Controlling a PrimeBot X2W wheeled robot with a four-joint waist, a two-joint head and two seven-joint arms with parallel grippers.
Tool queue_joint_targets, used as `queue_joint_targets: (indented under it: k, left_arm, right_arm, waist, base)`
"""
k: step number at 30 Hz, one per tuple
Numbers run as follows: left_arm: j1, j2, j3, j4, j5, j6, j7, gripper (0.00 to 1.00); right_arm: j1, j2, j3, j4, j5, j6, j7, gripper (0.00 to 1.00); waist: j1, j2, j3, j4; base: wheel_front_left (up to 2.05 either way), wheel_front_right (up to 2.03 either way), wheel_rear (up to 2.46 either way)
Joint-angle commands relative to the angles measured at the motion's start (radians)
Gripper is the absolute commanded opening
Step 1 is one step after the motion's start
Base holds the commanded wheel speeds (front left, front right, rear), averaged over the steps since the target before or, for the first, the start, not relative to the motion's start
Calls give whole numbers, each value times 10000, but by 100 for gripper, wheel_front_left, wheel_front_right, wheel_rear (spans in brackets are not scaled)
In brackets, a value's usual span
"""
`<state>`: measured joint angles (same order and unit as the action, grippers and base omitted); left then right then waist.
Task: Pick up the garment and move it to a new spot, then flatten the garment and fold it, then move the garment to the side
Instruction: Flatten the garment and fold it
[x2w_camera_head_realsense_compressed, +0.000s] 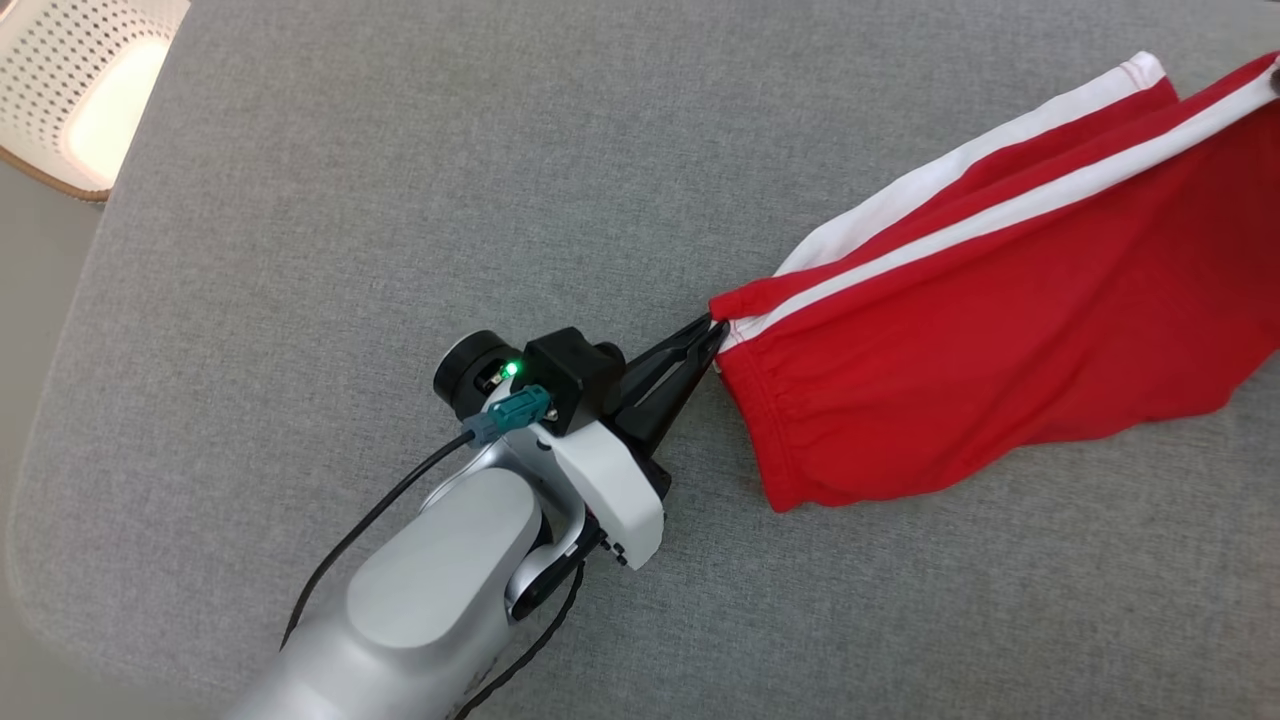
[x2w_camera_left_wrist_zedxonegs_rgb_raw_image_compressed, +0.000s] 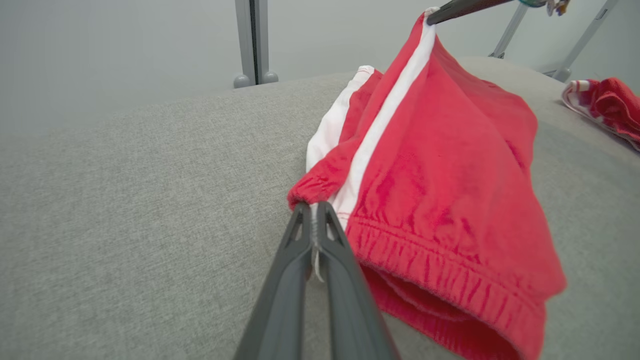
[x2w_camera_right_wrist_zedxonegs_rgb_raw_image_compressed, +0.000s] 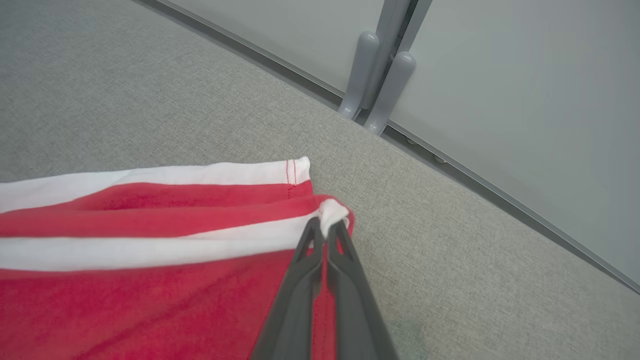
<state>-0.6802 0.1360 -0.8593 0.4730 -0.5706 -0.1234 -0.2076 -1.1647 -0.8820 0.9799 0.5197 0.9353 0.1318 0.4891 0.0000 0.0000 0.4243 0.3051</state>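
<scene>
Here, the left fingers (x2w_camera_left_wrist_zedxonegs_rgb_raw_image_compressed: 292, 260) were pinched shut on the waistband corner of the red garment (x2w_camera_head_realsense_compressed: 1000, 330), and the right fingers (x2w_camera_right_wrist_zedxonegs_rgb_raw_image_compressed: 300, 285) were clamped on its white-striped hem corner. Both bites looked thin, so a hard pull to flatten it could slip a corner free. The garment stretched between the two pairs, its slack body resting on the grey surface (x2w_camera_head_realsense_compressed: 400, 200).

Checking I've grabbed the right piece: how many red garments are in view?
2. The held garment is stretched between the left gripper and right gripper; a second garment lies bunched on the grey surface beyond it. Others may lie out of frame.
</scene>
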Motion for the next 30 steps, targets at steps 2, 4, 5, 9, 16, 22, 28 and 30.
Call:
queue_joint_targets:
  k: [2,4,5,9,16,22,28,30]
  left_arm:
    - [-321,-80,8,179,-126,-52,-152,0]
    - [-456,-137,-13,308,-136,-64,-231,0]
    - [-529,-165,-25,378,-117,-54,-275,0]
    - [-701,-253,-63,554,-120,-59,-378,0]
    - [-1067,-366,-240,1015,-15,-57,-500,3]
    - [-1031,-333,-45,1353,7,-52,-569,100]
    - [-677,-137,437,1311,123,214,-587,100]
    - [-472,-7,769,1167,101,343,-586,100]
  right_arm:
    - [-258,33,95,176,-29,-22,-188,0]
    - [-381,56,193,312,-57,-22,-299,0]
    - [-438,79,235,373,-64,-22,-370,0]
    - [-602,129,419,498,-110,-22,-557,0]
    - [-846,327,763,1085,-5,-22,-1147,100]
    - [-663,556,856,1464,99,-22,-2156,100]
    - [11,805,670,1770,410,-22,-4006,100]
    - [324,922,679,1765,389,-22,-4712,100]
  waist:
    - [0,0,173,151]
    - [0,0,261,215]
    - [0,0,301,241]
    - [0,0,397,303]
    - [0,0,585,361]
    - [0,0,510,206]
    - [0,0,45,-72]
    - [0,0,-191,-225]
  base:
    - [0,0,0]
    - [0,0,0]
    - [0,0,0]
    - [0,0,0]
    - [0,0,0]
    - [0,0,0]
    - [0,0,0]
    - [0,0,0]
